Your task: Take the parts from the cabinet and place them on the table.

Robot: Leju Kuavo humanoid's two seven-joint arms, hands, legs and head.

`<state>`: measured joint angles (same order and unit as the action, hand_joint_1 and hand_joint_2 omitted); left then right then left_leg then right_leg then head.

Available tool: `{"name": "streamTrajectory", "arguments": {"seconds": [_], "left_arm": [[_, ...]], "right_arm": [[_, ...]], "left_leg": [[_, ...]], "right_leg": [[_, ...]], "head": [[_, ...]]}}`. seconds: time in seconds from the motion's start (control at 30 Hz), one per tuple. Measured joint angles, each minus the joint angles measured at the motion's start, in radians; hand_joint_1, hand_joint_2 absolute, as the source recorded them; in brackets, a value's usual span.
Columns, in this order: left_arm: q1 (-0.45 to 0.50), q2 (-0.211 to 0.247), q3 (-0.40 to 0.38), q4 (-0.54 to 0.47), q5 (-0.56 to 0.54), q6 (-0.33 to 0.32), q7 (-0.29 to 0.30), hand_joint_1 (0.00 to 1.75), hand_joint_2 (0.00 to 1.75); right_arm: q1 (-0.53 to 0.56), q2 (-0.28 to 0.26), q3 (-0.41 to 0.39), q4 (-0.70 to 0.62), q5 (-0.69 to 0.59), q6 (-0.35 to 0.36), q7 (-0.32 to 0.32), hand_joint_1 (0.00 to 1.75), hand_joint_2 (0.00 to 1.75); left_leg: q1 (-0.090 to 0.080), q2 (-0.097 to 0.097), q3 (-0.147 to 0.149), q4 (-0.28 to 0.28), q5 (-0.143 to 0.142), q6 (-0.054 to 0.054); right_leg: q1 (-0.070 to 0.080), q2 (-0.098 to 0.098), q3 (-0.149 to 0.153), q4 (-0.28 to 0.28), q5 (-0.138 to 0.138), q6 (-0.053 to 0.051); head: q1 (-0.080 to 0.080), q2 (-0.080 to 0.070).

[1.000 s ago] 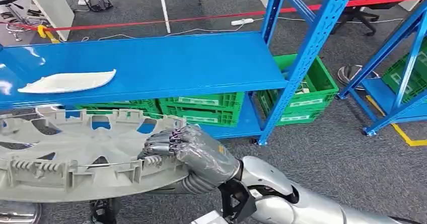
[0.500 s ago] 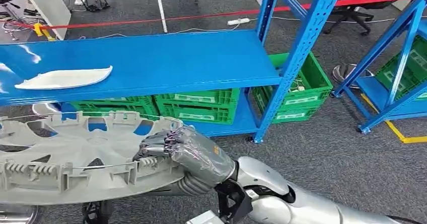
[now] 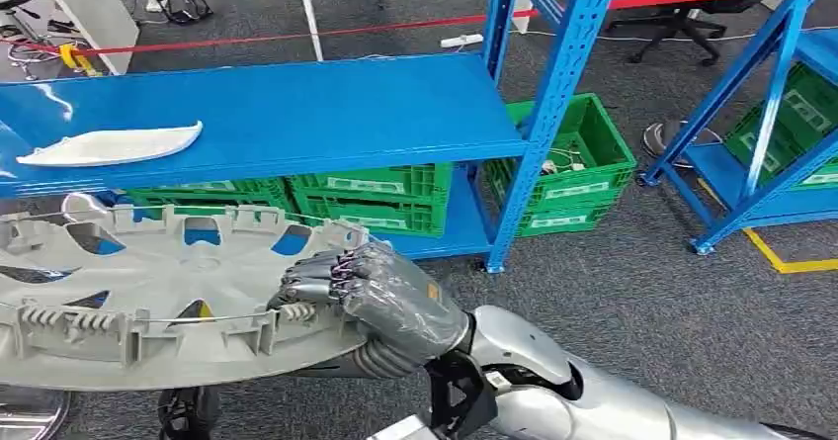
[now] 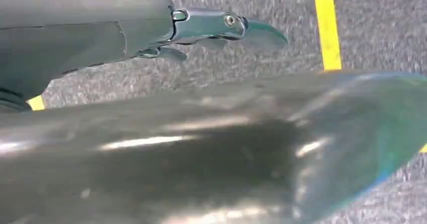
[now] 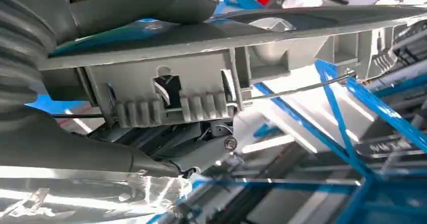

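Note:
A big grey wheel cover lies flat at the lower left of the head view, ribbed side up. My right hand grips its right rim, fingers curled over the edge. The right wrist view shows that hand clamped around the rim's clips. In the left wrist view a glossy finger of my left hand is very close, with other fingertips stretched over the carpet. A white curved part rests on the blue shelf.
Green crates sit under the shelf, and another stands beside the blue post. A second blue rack stands at the right. A red barrier tape runs behind. A yellow floor line marks the grey carpet.
The whole picture has slid left, so the camera has turned a little right. The wheel cover stays in the same grip, and the white part still lies on the shelf.

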<state>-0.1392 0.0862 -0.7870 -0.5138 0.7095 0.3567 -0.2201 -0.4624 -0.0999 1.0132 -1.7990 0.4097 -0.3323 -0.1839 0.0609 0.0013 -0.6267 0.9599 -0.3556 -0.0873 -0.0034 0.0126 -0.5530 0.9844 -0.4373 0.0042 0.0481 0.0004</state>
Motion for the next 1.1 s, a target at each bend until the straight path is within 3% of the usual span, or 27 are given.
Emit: {"name": "streamTrajectory", "arguments": {"seconds": [0.03,0.07,0.13,0.17,0.2,0.23,0.3,0.33,0.37,0.47,0.5,0.53,0.57,0.63,0.67,0.7,0.73,0.8,0.83,0.87,0.9,1.0,1.03,1.07,1.1], "left_arm": [[0.000,-0.002,0.000,0.000,0.000,0.004,0.002,0.00,0.00],[0.000,-0.002,-0.002,0.000,0.000,0.007,0.005,0.00,0.00],[0.000,0.000,-0.002,0.000,-0.001,0.007,0.008,0.00,0.00],[0.000,0.000,-0.002,0.000,-0.001,0.006,0.009,0.00,0.00],[-0.001,0.000,-0.002,0.000,0.000,-0.002,0.011,0.00,0.00],[-0.002,0.000,-0.002,0.000,0.000,-0.004,0.014,0.00,0.00],[-0.007,-0.002,-0.003,0.000,0.001,-0.005,0.014,0.00,0.00],[-0.013,-0.003,-0.003,0.000,0.003,-0.006,0.013,0.00,0.00],[-0.018,-0.007,-0.002,0.000,0.003,-0.006,0.013,0.00,0.00],[-0.012,-0.010,-0.003,0.003,0.003,-0.004,0.013,0.00,0.00],[-0.010,-0.015,-0.003,0.003,0.003,-0.002,0.014,0.00,0.00],[-0.013,-0.014,-0.002,0.004,0.003,0.004,0.014,0.00,0.00],[-0.014,-0.014,-0.002,0.005,0.002,0.008,0.015,0.00,0.00],[-0.013,-0.014,-0.002,0.005,0.002,0.009,0.015,0.00,0.00],[-0.012,-0.014,-0.002,0.006,0.003,0.007,0.015,0.00,0.00],[-0.012,-0.014,-0.002,0.008,0.003,0.005,0.015,0.00,0.00],[-0.011,-0.014,-0.002,0.009,0.003,0.003,0.015,0.00,0.00],[-0.013,-0.014,-0.002,0.010,0.010,-0.015,0.012,0.00,0.00],[-0.014,-0.016,-0.002,0.010,0.011,-0.018,0.012,0.00,0.00],[-0.014,-0.018,-0.002,0.010,0.013,-0.018,0.012,0.00,0.00],[-0.014,-0.019,-0.002,0.010,0.013,-0.010,0.014,0.00,0.00],[-0.010,-0.020,-0.002,0.010,0.012,-0.015,0.020,0.00,0.00],[-0.010,-0.019,-0.002,0.010,0.014,-0.018,0.021,0.00,0.00],[-0.008,-0.016,-0.002,0.010,0.015,-0.019,0.023,0.00,0.00],[-0.008,-0.018,-0.003,0.010,0.016,-0.019,0.023,0.00,0.00]], "right_arm": [[-0.001,0.000,0.000,0.000,0.012,-0.008,0.004,1.75,1.75],[-0.002,0.000,0.000,-0.003,0.024,-0.018,0.007,1.75,1.75],[-0.002,0.000,0.000,-0.003,0.045,-0.038,0.013,1.75,1.75],[-0.004,-0.001,-0.001,-0.003,0.053,-0.045,0.016,1.75,1.75],[-0.003,-0.001,-0.001,-0.006,0.059,-0.047,0.020,1.75,1.75],[-0.004,-0.002,-0.003,-0.008,0.065,-0.048,0.023,1.75,1.75],[-0.004,-0.002,-0.009,-0.011,0.071,-0.048,0.023,1.75,1.75],[-0.005,-0.002,-0.010,-0.012,0.074,-0.048,0.022,1.75,1.75],[-0.007,-0.004,-0.015,-0.014,0.078,-0.049,0.022,1.75,1.75],[-0.007,-0.007,-0.017,-0.015,0.085,-0.049,0.026,1.75,1.75],[-0.007,-0.009,-0.017,-0.016,0.087,-0.048,0.030,1.75,1.75],[-0.008,-0.011,-0.018,-0.019,0.092,-0.046,0.035,1.75,1.75],[-0.008,-0.014,-0.018,-0.021,0.099,-0.045,0.040,1.75,1.75],[-0.008,-0.019,-0.019,-0.023,0.105,-0.045,0.044,1.75,1.75],[-0.008,-0.021,-0.019,-0.022,0.107,-0.045,0.041,1.75,1.75],[-0.008,-0.025,-0.019,-0.022,0.109,-0.045,0.037,1.75,1.75],[-0.008,-0.027,-0.019,-0.022,0.111,-0.046,0.036,1.75,1.75],[-0.008,-0.029,-0.019,-0.022,0.113,-0.047,0.038,1.75,1.75],[-0.010,-0.029,-0.019,-0.024,0.124,-0.047,0.046,1.75,1.75],[-0.011,-0.029,-0.019,-0.029,0.138,-0.045,0.062,1.75,1.75],[-0.011,-0.029,-0.020,-0.033,0.154,-0.043,0.077,1.75,1.75],[-0.010,-0.032,-0.025,-0.033,0.183,-0.040,0.112,1.75,1.75],[-0.011,-0.033,-0.027,-0.033,0.185,-0.040,0.115,1.75,1.75],[-0.012,-0.033,-0.029,-0.034,0.187,-0.040,0.118,1.75,1.75],[-0.011,-0.033,-0.030,-0.034,0.187,-0.040,0.118,1.75,1.75]], "left_leg": [[-0.005,0.000,-0.010,0.020,-0.036,0.003],[-0.010,-0.001,-0.032,0.079,-0.091,0.008],[-0.019,-0.001,-0.087,0.247,-0.187,0.012],[-0.024,-0.002,-0.100,0.307,-0.212,0.013],[-0.026,-0.001,-0.086,0.308,-0.209,0.015],[-0.029,-0.001,-0.052,0.271,-0.190,0.018],[-0.028,-0.001,0.063,0.115,-0.139,0.020],[-0.026,-0.003,0.120,0.036,-0.144,0.020],[-0.029,-0.011,0.115,0.018,-0.141,0.032],[-0.038,-0.012,0.096,0.034,-0.122,0.054],[-0.030,-0.007,0.083,0.032,-0.109,0.063],[-0.031,-0.004,0.076,0.032,-0.099,0.069],[-0.031,-0.003,0.065,0.032,-0.089,0.075],[-0.030,-0.002,0.040,0.032,-0.067,0.076],[-0.030,0.000,0.026,0.032,-0.058,0.076],[-0.030,0.002,0.012,0.032,-0.047,0.075],[-0.030,0.003,-0.002,0.032,-0.036,0.072],[-0.031,0.003,-0.026,0.032,-0.016,0.067],[-0.030,0.002,-0.031,0.033,-0.007,0.065],[-0.032,0.001,-0.037,0.032,0.002,0.057],[-0.028,0.002,-0.037,0.028,0.012,0.051],[-0.024,0.001,-0.038,0.004,0.048,0.025],[-0.021,0.001,-0.045,0.011,0.027,0.024],[-0.025,0.000,-0.057,0.038,-0.029,0.023],[-0.027,0.000,-0.075,0.105,-0.102,0.022]], "right_leg": [[0.003,-0.002,-0.008,-0.004,0.010,-0.003],[0.004,-0.004,-0.019,-0.003,0.018,-0.014],[0.010,-0.005,-0.043,-0.003,0.038,-0.023],[0.013,-0.004,-0.058,-0.003,0.049,-0.024],[0.015,-0.003,-0.072,-0.002,0.060,-0.023],[0.015,-0.002,-0.085,0.001,0.069,-0.021],[0.014,0.000,-0.107,0.007,0.085,-0.014],[0.015,0.000,-0.117,0.016,0.091,-0.006],[0.026,0.001,-0.131,0.028,0.097,-0.002],[0.019,-0.001,-0.136,0.014,0.128,0.007],[0.016,0.001,-0.141,0.015,0.132,0.012],[0.014,-0.003,-0.158,0.033,0.092,0.020],[0.012,-0.004,-0.174,0.089,0.027,0.028],[0.008,-0.004,-0.211,0.252,-0.083,0.038],[0.006,-0.005,-0.220,0.315,-0.110,0.040],[0.004,-0.005,-0.212,0.343,-0.108,0.041],[0.003,-0.005,-0.182,0.327,-0.084,0.039],[0.005,-0.004,-0.065,0.194,-0.030,0.026],[0.008,-0.004,0.004,0.105,-0.035,0.016],[0.013,-0.006,0.054,0.023,-0.079,0.008],[0.015,-0.005,0.067,0.009,-0.081,0.015],[0.023,-0.003,0.034,0.005,-0.051,-0.002],[0.015,-0.009,0.042,-0.006,-0.031,-0.006],[0.014,-0.007,0.027,-0.011,-0.017,-0.017],[0.014,-0.007,0.011,-0.011,-0.002,-0.021]], "head": [[-0.002,0.000],[-0.002,0.000],[-0.005,0.000],[-0.006,0.000],[-0.006,0.000],[-0.005,0.000],[-0.006,0.000],[-0.007,0.000],[-0.007,0.000],[-0.004,0.000],[-0.006,0.000],[-0.003,0.000],[0.000,0.000],[-0.002,0.000],[-0.001,0.000],[-0.001,0.000],[-0.001,0.000],[-0.001,0.000],[-0.001,0.000],[-0.002,0.000],[-0.003,0.000],[0.003,0.000],[0.002,0.000],[-0.001,0.000],[-0.006,0.000]]}}
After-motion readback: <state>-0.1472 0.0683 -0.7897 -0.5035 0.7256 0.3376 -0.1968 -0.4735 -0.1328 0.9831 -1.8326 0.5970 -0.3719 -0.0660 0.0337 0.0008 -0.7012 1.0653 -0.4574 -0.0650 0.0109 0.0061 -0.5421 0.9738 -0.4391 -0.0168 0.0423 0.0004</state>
